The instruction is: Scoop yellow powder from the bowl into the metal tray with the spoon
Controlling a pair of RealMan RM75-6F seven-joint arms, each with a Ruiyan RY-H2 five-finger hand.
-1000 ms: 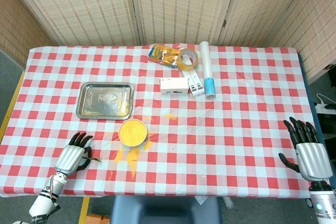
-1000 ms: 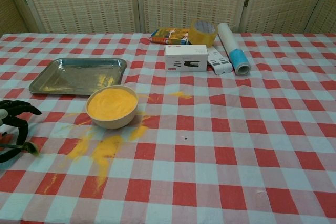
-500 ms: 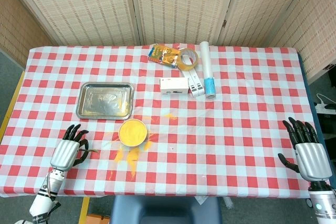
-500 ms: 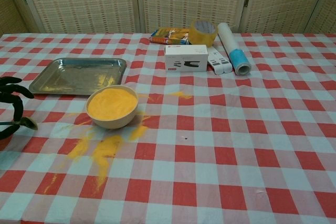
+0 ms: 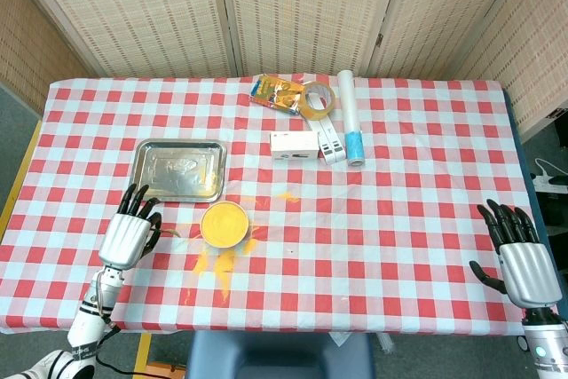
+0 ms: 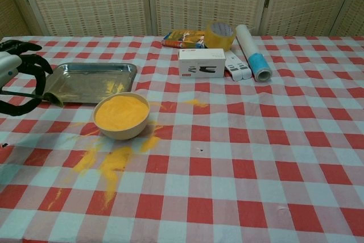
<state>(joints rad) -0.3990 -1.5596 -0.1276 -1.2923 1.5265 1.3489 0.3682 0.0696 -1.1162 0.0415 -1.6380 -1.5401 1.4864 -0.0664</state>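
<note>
Holding the spoon [image 6: 40, 96] by its thin dark handle, the left hand [image 5: 127, 235] hovers beside the bowl [image 5: 224, 223], at the near corner of the metal tray [image 5: 177, 170]. Spoon bowl: empty-looking, tilted, over the tray's near-left corner in the chest view. The bowl is cream-coloured, filled level with yellow powder, just in front of the tray; spilled powder [image 6: 111, 163] streaks the checked cloth [image 5: 399, 175] before it. Compared with half a second earlier, the left hand is higher and nearer the tray. The right hand [image 5: 524, 259] stays at the table's right edge, fingers apart, holding nothing.
</note>
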